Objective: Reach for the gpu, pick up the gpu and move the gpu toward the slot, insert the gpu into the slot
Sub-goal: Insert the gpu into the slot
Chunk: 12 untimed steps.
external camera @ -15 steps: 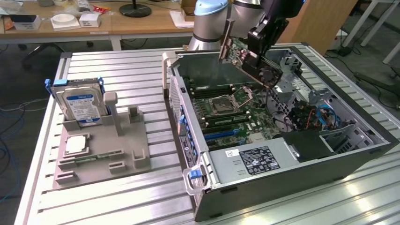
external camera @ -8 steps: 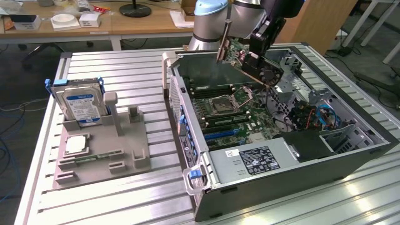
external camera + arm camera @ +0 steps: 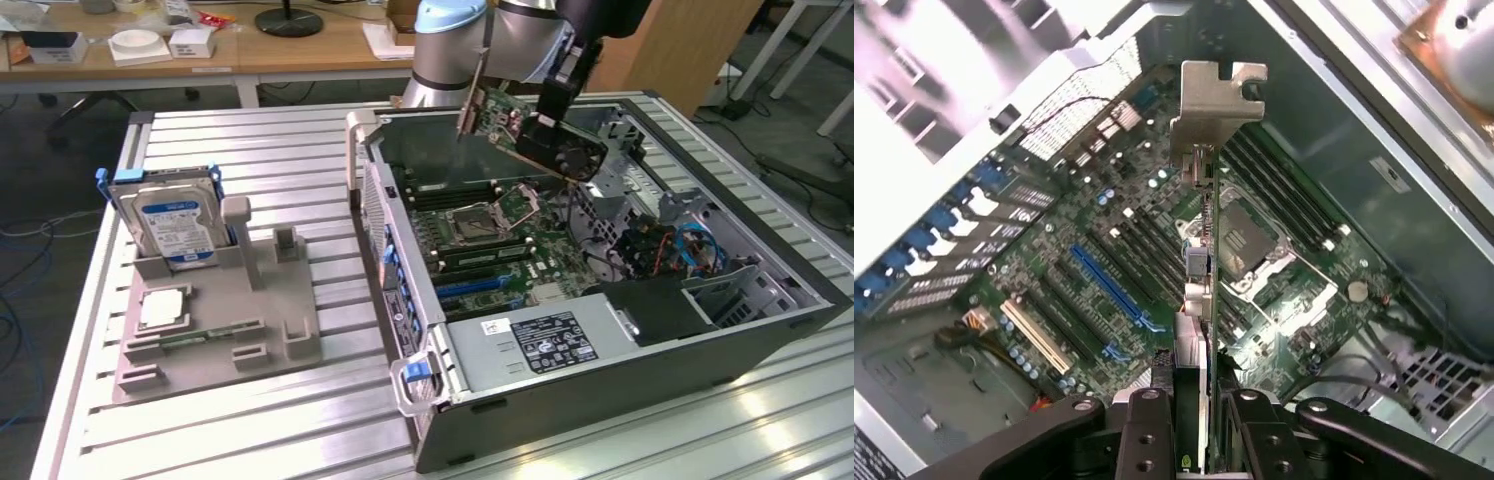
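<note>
My gripper [image 3: 550,118] is shut on the gpu [image 3: 514,125], a green circuit card with a dark fan and a pale metal end bracket [image 3: 470,112]. It hangs tilted above the far side of the open computer case [image 3: 400,230]. In the wrist view the gpu [image 3: 1197,300] is edge-on between my fingers [image 3: 1144,430], its bracket [image 3: 1219,95] pointing away over the motherboard [image 3: 1284,330]. The long blue slot [image 3: 1112,288] lies on the board beside the card's line, apart from it. In the exterior view the blue slots [image 3: 467,290] sit well below the card.
A grey fixture [image 3: 287,330] at the exterior view's left holds a blue-labelled hard drive [image 3: 174,225], a processor chip [image 3: 160,308] and a green memory stick [image 3: 200,335]. Inside the case are the CPU socket [image 3: 481,215], blue cables [image 3: 687,250] and a labelled power supply [image 3: 547,340].
</note>
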{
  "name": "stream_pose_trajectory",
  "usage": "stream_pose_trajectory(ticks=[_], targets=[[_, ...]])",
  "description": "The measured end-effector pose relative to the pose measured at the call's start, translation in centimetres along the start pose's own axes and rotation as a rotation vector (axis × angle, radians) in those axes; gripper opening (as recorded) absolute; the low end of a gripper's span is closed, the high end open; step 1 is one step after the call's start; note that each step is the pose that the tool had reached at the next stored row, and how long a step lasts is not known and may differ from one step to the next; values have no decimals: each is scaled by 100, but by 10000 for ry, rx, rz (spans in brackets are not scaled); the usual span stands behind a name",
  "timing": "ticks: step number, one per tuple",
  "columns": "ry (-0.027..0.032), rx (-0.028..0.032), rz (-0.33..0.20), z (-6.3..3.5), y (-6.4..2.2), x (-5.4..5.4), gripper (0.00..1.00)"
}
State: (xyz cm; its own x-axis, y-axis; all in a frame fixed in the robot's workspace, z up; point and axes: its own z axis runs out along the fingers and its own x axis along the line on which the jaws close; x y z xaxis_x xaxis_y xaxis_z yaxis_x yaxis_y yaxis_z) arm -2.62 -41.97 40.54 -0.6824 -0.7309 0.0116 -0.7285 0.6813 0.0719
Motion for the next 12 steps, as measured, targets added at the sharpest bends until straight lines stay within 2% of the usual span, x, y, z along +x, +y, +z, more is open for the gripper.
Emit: stream_pose_trajectory(ticks=[12], targets=[[158, 26, -2190, 1, 0, 0, 26]])
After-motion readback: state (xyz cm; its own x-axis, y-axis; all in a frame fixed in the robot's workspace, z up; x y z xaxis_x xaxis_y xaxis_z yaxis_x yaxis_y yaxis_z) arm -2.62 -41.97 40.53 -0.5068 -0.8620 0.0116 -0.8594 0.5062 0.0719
